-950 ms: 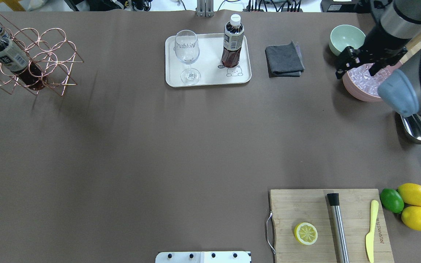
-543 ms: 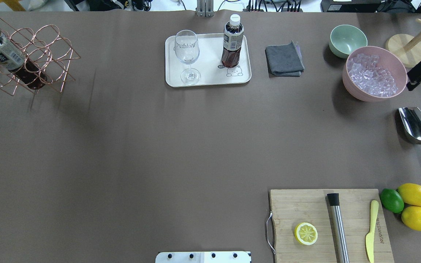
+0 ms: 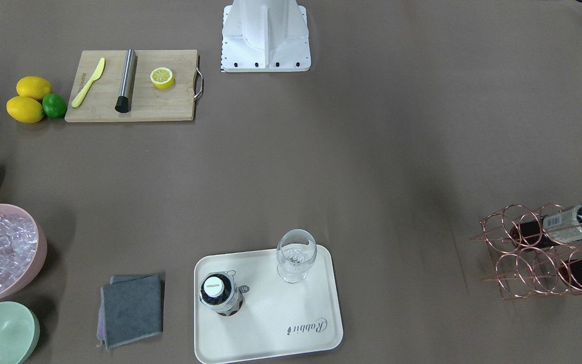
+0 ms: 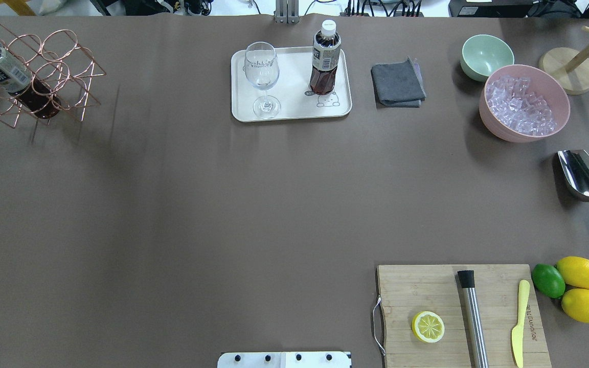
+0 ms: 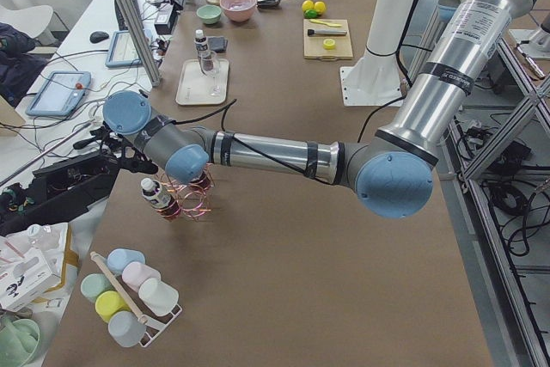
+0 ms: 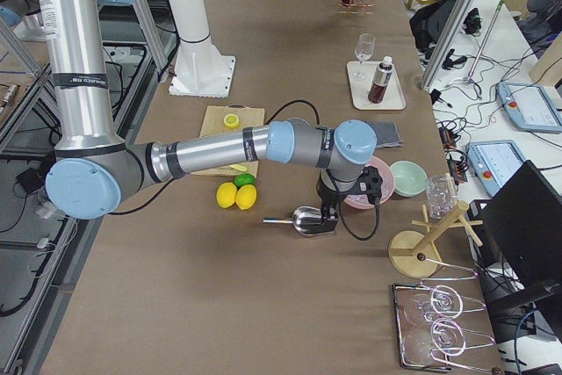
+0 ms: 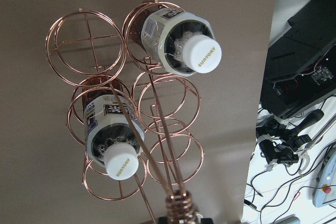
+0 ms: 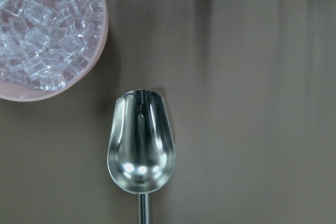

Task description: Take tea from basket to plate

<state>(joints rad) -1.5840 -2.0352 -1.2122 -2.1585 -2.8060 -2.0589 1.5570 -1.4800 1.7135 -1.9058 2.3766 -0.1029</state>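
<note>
— Where's the tea (image 4: 325,59)?

— Standing upright on the plate (image 4: 289,113), at the end with the little bear drawing, cap on. A wine glass (image 4: 261,76) shares the plate at the other end, clear of the bottle. Two more bottles (image 7: 181,40) lie in the copper wire basket (image 7: 91,36) at the far left corner of the table. Each is pushed through its own ring, and their white caps point off the table's edge.

— Anything crowding the plate?

— A folded grey cloth (image 4: 398,83) lies just beside it. Further right are a pale green bowl (image 4: 485,55) and a pink bowl (image 4: 504,134) heaped with ice, with a steel scoop (image 4: 583,179) on the table below them. The cutting board (image 4: 417,291) in the near corner holds half a lemon (image 4: 428,326), a metal rod (image 4: 473,317) and a yellow knife (image 4: 519,322). A lime (image 4: 548,280) and two lemons (image 4: 580,272) sit just off its edge, well away from the plate.

— And the arms?

— The left gripper (image 5: 137,165) hangs at the basket, on the side where the caps poke out. Its wrist camera looks straight at those caps, with the wire rings around both bottles. The right gripper (image 6: 329,221) is over the scoop, beside the ice bowl.

— Jaws open or closed?

— The left is barely open. I can't tell for the right one. The side views catch them, small and dark, and only the left fingertips show in the wrist views. I can't make out anything held.
</note>
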